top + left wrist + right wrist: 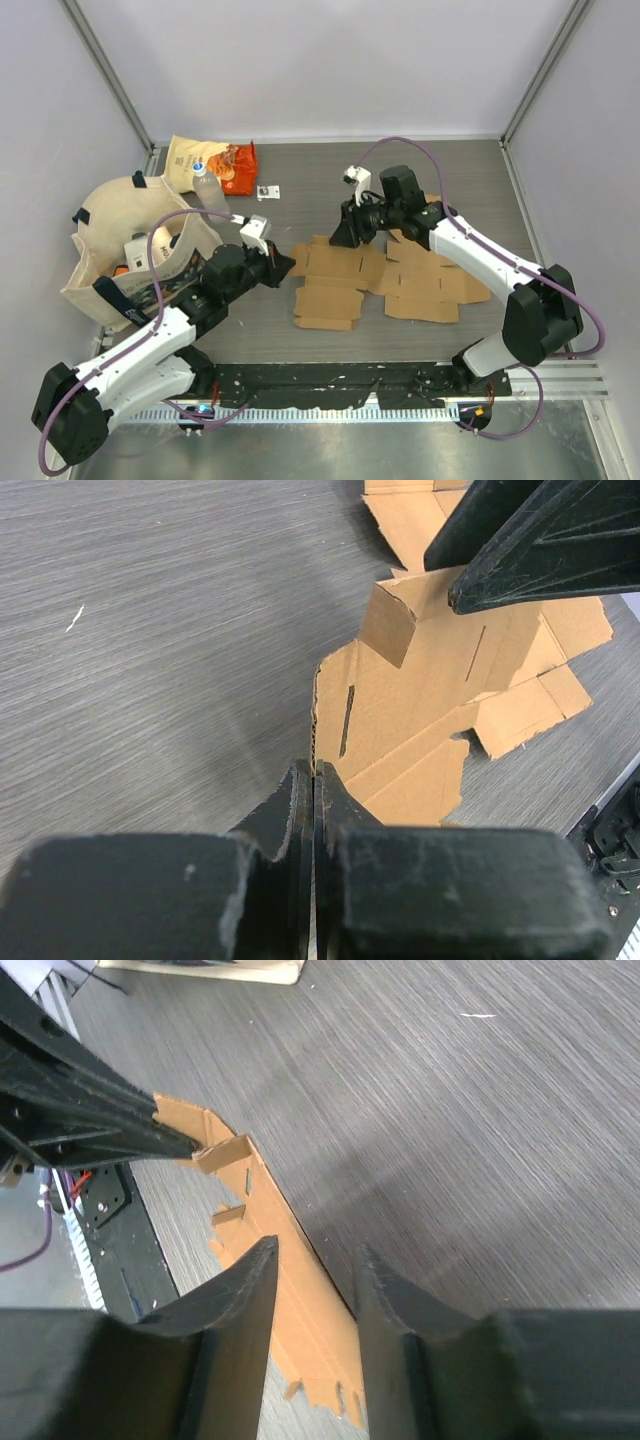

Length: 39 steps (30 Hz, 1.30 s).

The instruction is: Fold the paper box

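A flat brown paper box blank (330, 285) is held up above the grey table between the two arms. My left gripper (287, 262) is shut on its left edge, and in the left wrist view the corrugated edge (315, 720) runs straight into the seam between the closed fingers (314, 780). One small flap (225, 1152) stands up beside those fingertips. My right gripper (338, 238) hangs open over the blank's far edge, and its jaws (315, 1255) straddle the long border with cardboard (300, 1305) and bare table beneath. The right gripper's dark fingers (540, 540) cross the top of the left wrist view.
A second flat cardboard blank (435, 285) lies to the right, under the right forearm. A cloth tote bag (110, 250) full of items sits at the far left. Behind it are snack packets (210, 162) and a small white tag (268, 191). A black rail (330, 385) runs along the near edge.
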{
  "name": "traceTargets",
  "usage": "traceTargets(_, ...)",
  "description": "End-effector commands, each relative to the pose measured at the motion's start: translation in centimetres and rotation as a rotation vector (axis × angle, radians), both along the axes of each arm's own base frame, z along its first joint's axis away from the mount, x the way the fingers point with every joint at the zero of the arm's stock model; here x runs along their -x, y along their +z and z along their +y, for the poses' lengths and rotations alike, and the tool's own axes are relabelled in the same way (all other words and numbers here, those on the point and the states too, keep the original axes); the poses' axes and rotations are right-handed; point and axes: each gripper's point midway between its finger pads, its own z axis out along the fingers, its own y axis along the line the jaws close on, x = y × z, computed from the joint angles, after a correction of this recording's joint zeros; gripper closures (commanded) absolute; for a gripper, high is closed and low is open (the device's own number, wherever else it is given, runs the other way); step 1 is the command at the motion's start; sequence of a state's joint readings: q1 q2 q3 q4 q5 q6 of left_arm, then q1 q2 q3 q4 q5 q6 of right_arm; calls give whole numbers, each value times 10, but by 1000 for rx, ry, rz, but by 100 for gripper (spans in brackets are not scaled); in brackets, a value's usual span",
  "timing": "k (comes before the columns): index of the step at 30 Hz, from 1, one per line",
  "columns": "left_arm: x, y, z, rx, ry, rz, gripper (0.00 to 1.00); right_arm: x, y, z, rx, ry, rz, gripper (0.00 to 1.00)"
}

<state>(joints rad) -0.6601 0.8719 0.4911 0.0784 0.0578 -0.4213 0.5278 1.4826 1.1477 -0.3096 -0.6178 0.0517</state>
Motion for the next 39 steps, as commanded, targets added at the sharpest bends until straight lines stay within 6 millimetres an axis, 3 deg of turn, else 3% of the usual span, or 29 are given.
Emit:
traceTargets(1, -4, 16, -4, 35, -8, -63, 100, 10, 26, 7, -99, 103, -125, 66)
traceTargets(5, -6, 15, -7, 69, 11, -33, 100, 15, 20, 9, -69, 129, -266, 81)
traceTargets(6, -10, 15, -5, 75, 45, -19, 99, 12, 10, 4, -30, 94, -294, 85)
traceTargets(8, -15, 10, 0, 84, 106, 20, 96, 10, 13, 8, -9, 84, -397, 94)
traceTargets(9, -15, 7, 2, 105, 139, 63, 87, 10, 4, 6, 19, 68, -417, 98)
traceTargets(11, -18, 4, 8, 114, 197, 92, 75, -5, 7, 5, 58, -8, -539, 99)
traceTargets(12, -18, 2, 11, 120, 226, 118, 66, 0, 0, 8, 77, 1, -563, 99)
traceTargets(14, -21, 3, 22, 106, 297, 133, 55, -11, -2, 7, 132, -35, -665, 99)
traceTargets(15, -20, 3, 28, 99, 322, 144, 44, -8, -11, 8, 162, -26, -687, 99)
traceTargets(18, -19, 6, 47, 82, 434, 194, 33, -16, -21, 6, 230, -20, -795, 99)
traceTargets(20, -17, 13, 43, 126, 433, 240, 33, -17, -23, 11, 241, -14, -831, 99)
traceTargets(23, -11, 31, 15, 246, 324, 329, 37, -13, -36, 19, 286, 23, -870, 99)
traceTargets(28, -12, 41, -18, 441, 317, 558, 39, -15, -51, 24, 337, 30, -899, 99)
traceTargets(31, -22, 37, -31, 565, 364, 688, 40, -13, -51, 25, 327, 37, -905, 99)
traceTargets(39, -55, -5, -38, 714, 556, 884, 51, -10, -46, 26, 314, 50, -915, 99)
